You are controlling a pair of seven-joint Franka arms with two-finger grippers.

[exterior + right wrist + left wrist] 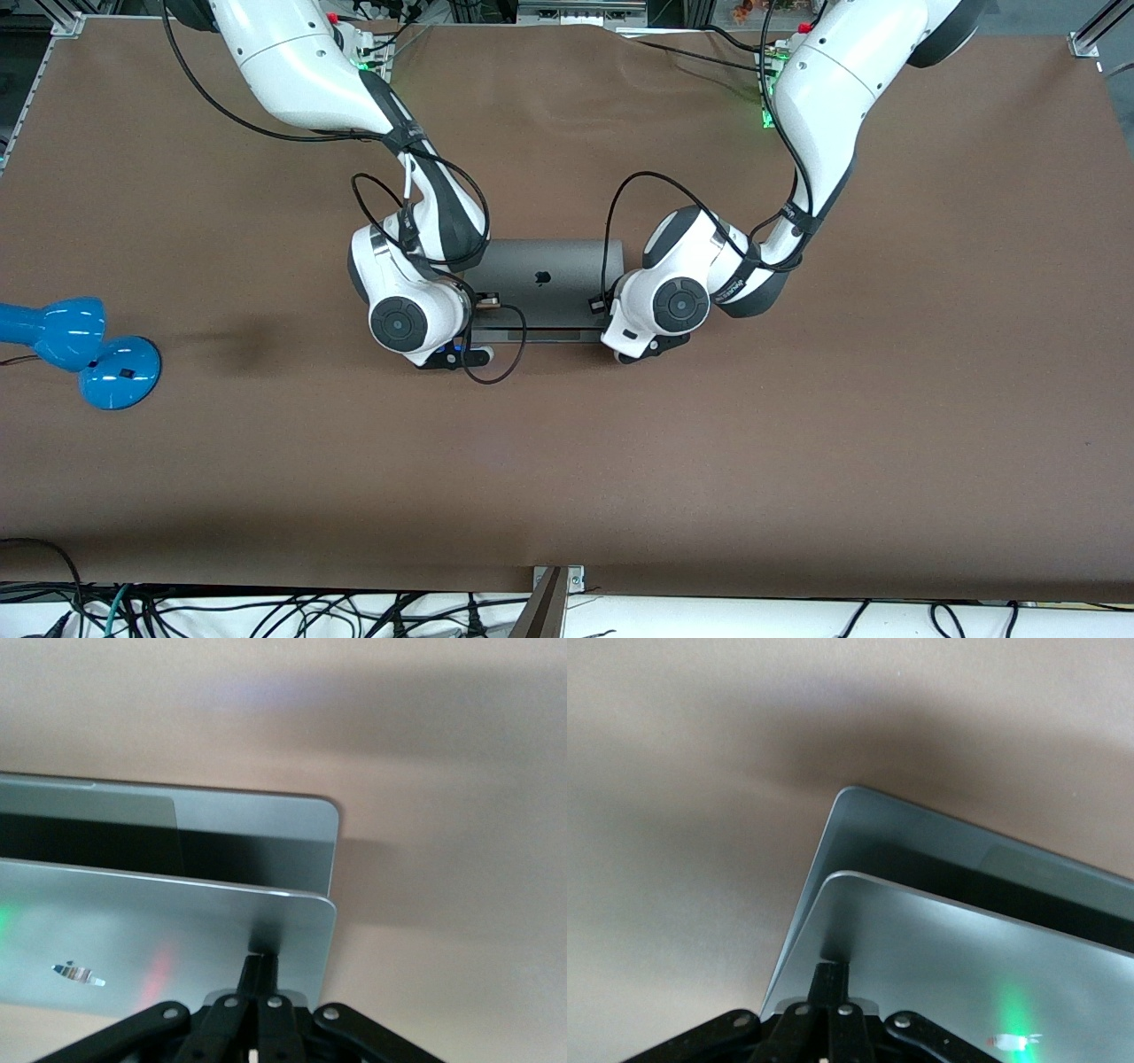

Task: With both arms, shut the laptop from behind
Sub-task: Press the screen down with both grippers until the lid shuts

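Observation:
The space-grey laptop lies mid-table, its lid with the dark apple logo tilted low over the base, leaving a narrow gap. My right gripper is shut, and its fingertips touch the lid near its corner toward the right arm's end. My left gripper is shut, and its fingertips touch the lid near the other corner. The base and a dark strip of shadow show under the lid in both wrist views.
A blue lamp sits at the right arm's end of the table. A black cable loop hangs from the right wrist onto the brown table, just nearer the front camera than the laptop.

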